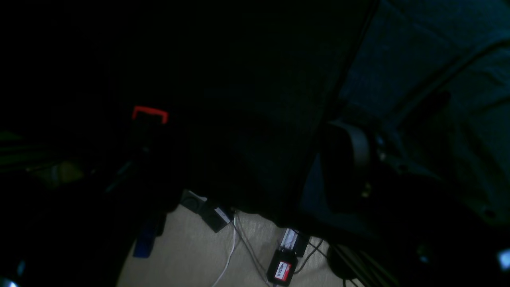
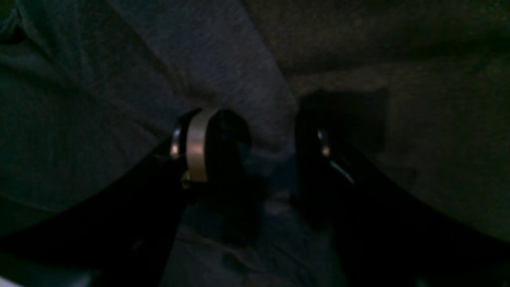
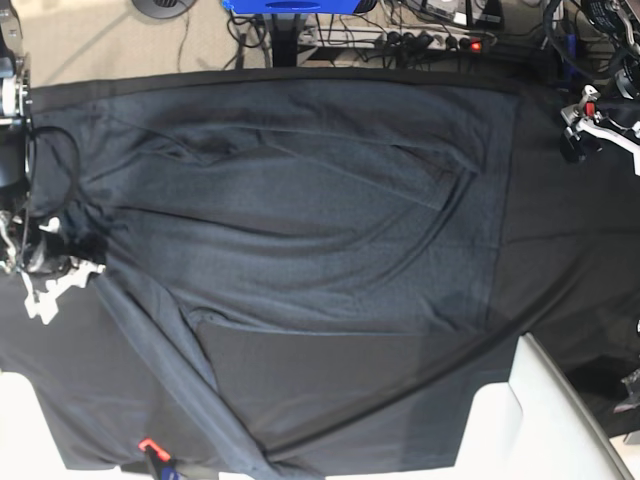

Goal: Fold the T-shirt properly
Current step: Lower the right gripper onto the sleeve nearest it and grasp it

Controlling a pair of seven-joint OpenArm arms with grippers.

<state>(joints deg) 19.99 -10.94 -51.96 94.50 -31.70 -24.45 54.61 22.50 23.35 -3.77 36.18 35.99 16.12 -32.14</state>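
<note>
The T-shirt (image 3: 300, 200) lies spread wide over the table, dark slate-grey, with creases across its middle and a long sleeve (image 3: 170, 350) running to the near edge. My right gripper (image 3: 72, 262) is at the shirt's left end. In the right wrist view its fingers (image 2: 199, 147) stand apart and press down on the T-shirt (image 2: 79, 99), with cloth showing in the gap of the right gripper (image 2: 269, 159). My left gripper (image 3: 580, 125) hovers at the far right corner, beside the shirt's edge and holding nothing. The left wrist view is very dark: the left gripper (image 1: 398, 171) shows two fingers, standing apart, with the T-shirt (image 1: 438, 59) behind.
A black cover cloth (image 3: 570, 250) lies under the shirt. A white surface (image 3: 540, 410) juts in at the near right. A small orange-red clip (image 3: 148, 445) sits at the near edge. Cables and a power strip (image 3: 430, 40) lie on the floor behind the table.
</note>
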